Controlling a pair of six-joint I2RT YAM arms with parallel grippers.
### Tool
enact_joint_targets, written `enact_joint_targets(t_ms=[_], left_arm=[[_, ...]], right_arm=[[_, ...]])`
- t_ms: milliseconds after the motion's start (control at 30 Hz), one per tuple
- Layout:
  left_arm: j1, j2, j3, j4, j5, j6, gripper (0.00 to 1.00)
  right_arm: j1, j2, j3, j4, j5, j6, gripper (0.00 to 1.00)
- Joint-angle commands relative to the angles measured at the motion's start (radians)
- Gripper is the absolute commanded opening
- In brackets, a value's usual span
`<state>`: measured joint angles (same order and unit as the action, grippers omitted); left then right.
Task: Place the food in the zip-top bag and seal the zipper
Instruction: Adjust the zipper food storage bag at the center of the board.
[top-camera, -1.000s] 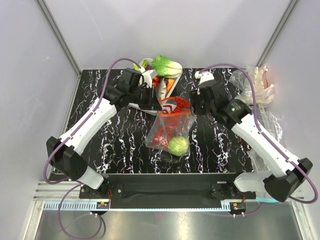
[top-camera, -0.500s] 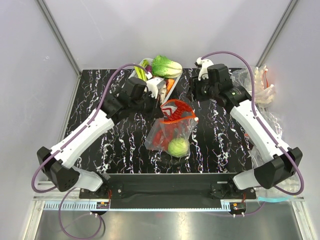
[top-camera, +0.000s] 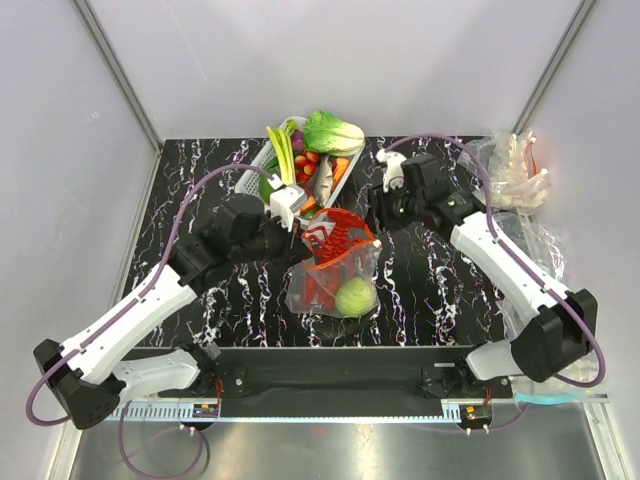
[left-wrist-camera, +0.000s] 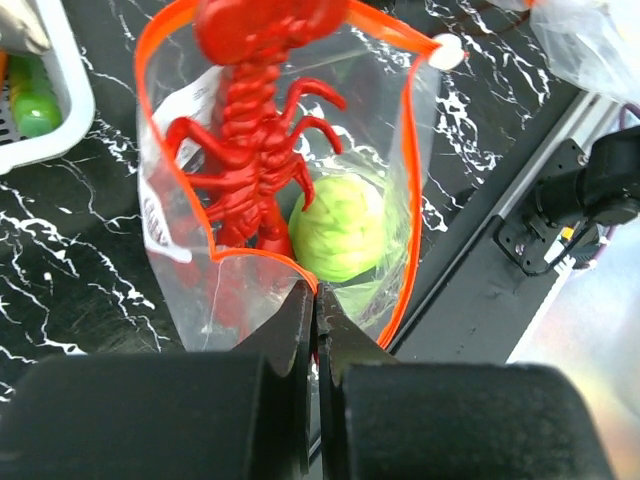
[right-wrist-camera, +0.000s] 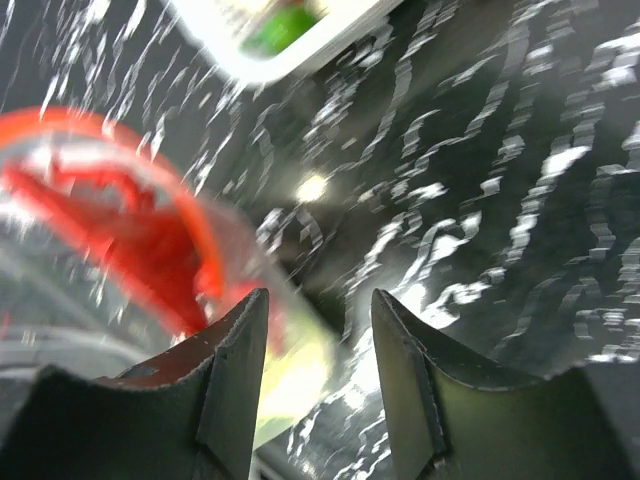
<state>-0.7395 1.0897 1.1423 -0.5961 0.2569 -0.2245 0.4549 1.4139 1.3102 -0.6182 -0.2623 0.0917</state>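
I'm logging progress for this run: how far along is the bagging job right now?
Done: the lobster and cabbage lie inside the zip-top bag. In hand: the left gripper is shut on the zipper edge, holding the mouth; the right gripper is open near the bag, gripping nothing. Left: the zipper gapes in a wide loop, so sealing is not yet done.

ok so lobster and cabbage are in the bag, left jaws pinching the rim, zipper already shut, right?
Not shut. In the left wrist view the zipper gapes in a wide loop around the lobster and cabbage. The rest holds: both are in the bag, left jaws pinching its rim.
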Motion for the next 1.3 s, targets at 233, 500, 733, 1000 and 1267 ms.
enact_joint_targets(t_ms=[233, 500, 733, 1000, 1267], left_arm=[[-0.041, -0.082, -0.055, 0.107, -0.015, 0.027, 0.00], [-0.084, -0.128, -0.084, 0.094, -0.030, 0.039, 0.00], [-0.090, -0.155, -0.104, 0.075, -0.050, 0.040, 0.00], [-0.095, -0.175, -0.119, 0.076, -0.042, 0.045, 0.00], [-0.106, -0.177, -0.124, 0.082, -0.033, 0.053, 0.00]], right_arm=[[0.116, -0.190, -0.040, 0.049, -0.052, -0.004, 0.51], [0.116, -0.193, 0.031, -0.015, -0.041, -0.030, 0.50], [0.116, -0.222, -0.012, -0.063, -0.058, -0.063, 0.46], [0.163, -0.173, -0.005, -0.104, -0.019, -0.078, 0.47], [0.172, -0.081, 0.033, -0.094, 0.034, -0.083, 0.45]])
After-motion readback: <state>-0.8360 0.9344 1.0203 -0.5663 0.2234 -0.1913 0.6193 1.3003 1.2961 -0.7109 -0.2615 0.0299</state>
